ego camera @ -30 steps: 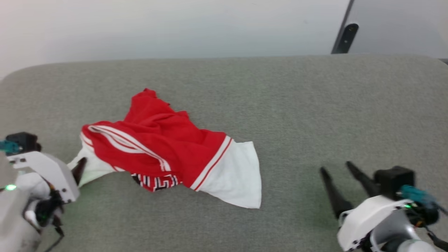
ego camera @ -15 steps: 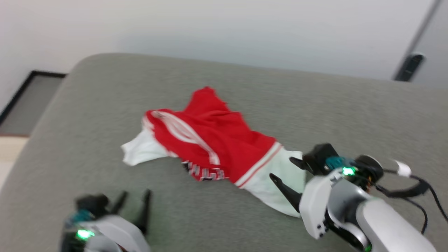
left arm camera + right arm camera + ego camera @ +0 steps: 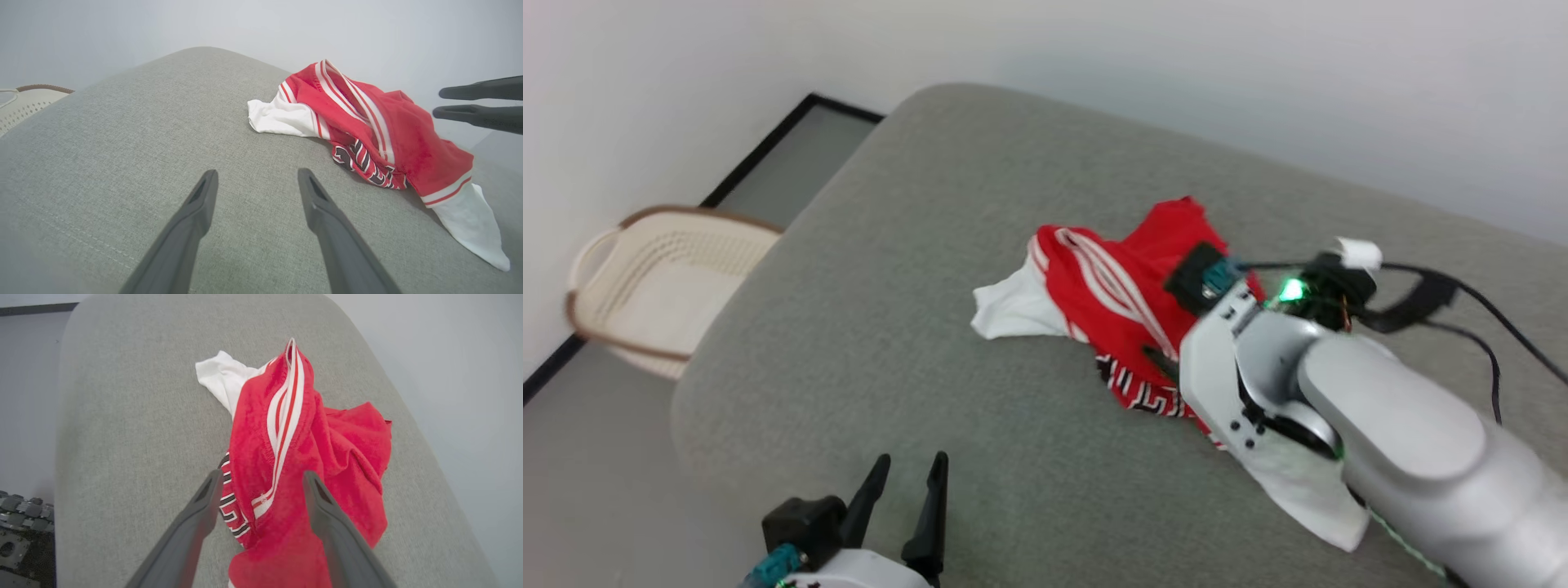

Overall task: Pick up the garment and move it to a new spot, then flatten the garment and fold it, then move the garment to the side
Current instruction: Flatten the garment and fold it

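bright, soft, even indoor light from above; shadows are faint, just a thin dark band under the garment (image 3: 367, 122) where it lifts off the grey cushion (image 3: 931, 286). the head view is a little smeared, most at the basket (image 3: 629, 310) far left. a green lamp (image 3: 1290, 290) glows small. both wrist views bow the cushion's edges toward their borders, sharp in the middle.

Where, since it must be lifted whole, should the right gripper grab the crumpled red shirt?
Probably the raised striped fold of the garment, from above: it stands proud of the cushion and lies straight ahead of the open right gripper.
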Robot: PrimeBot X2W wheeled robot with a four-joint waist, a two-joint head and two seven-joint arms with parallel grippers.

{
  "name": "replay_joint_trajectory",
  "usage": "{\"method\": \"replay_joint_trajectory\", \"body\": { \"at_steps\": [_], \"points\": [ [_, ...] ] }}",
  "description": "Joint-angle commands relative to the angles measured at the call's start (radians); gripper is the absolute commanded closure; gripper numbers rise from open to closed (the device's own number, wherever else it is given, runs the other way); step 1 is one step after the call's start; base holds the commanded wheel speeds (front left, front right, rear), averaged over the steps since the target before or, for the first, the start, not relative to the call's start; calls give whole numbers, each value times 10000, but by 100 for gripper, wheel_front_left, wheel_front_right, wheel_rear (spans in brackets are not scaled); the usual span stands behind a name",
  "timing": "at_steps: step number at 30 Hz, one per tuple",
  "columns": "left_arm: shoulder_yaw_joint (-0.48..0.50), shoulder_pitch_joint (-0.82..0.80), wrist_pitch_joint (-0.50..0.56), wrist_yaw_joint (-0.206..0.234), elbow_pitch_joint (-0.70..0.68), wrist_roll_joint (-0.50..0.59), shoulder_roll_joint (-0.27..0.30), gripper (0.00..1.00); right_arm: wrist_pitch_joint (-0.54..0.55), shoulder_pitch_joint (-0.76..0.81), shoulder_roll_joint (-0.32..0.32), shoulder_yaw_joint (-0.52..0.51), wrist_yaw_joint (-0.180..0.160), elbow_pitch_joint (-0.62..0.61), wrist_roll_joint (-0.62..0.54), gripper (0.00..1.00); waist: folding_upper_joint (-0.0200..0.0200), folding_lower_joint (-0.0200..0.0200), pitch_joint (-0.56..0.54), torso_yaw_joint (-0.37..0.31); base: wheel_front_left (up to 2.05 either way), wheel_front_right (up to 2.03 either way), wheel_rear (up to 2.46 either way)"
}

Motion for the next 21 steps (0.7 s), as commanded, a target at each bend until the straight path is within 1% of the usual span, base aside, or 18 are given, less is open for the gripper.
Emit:
{"method": "replay_joint_trajectory", "body": {
  "at_steps": [1,4,7,10,14,18,19,20,21],
  "points": [
    [158,81,2,-112,-26,191,-163,0,-25,-267,-64,336,-14,386,75,0,0,0,569,478,0,0,0],
    [629,256,1,-402,17,576,-619,0,-250,-1042,113,1152,-14,1308,263,0,0,0,856,530,0,0,0],
    [1041,371,2,-698,136,888,-1044,0,-567,-1664,198,1612,-14,2259,348,0,0,0,1093,552,0,0,0],
    [1387,423,-1,-1011,314,1174,-1414,0,-818,-1894,379,2031,-12,3080,485,0,0,0,1219,555,0,0,0],
    [1729,403,-1,-1427,589,1459,-1820,0,-804,-1934,532,2561,-14,3611,1009,0,0,0,1352,560,0,0,0],
    [1951,281,-1,-1777,912,1731,-2162,0,-649,-1934,590,2921,-14,3785,1349,0,0,0,1425,566,0,0,0],
    [2006,252,0,-1852,990,1793,-2239,0,-736,-1945,592,2953,-14,3779,1436,50,0,0,1425,563,0,0,0],
    [2006,252,0,-1852,990,1793,-2239,0,-736,-1945,592,2953,-14,3779,1436,50,0,0,1425,563,0,0,0],
    [2079,208,0,-1969,1157,1893,-2353,0,-909,-2036,554,2986,-14,3868,1627,100,0,0,1396,555,0,0,0]
  ]
}}
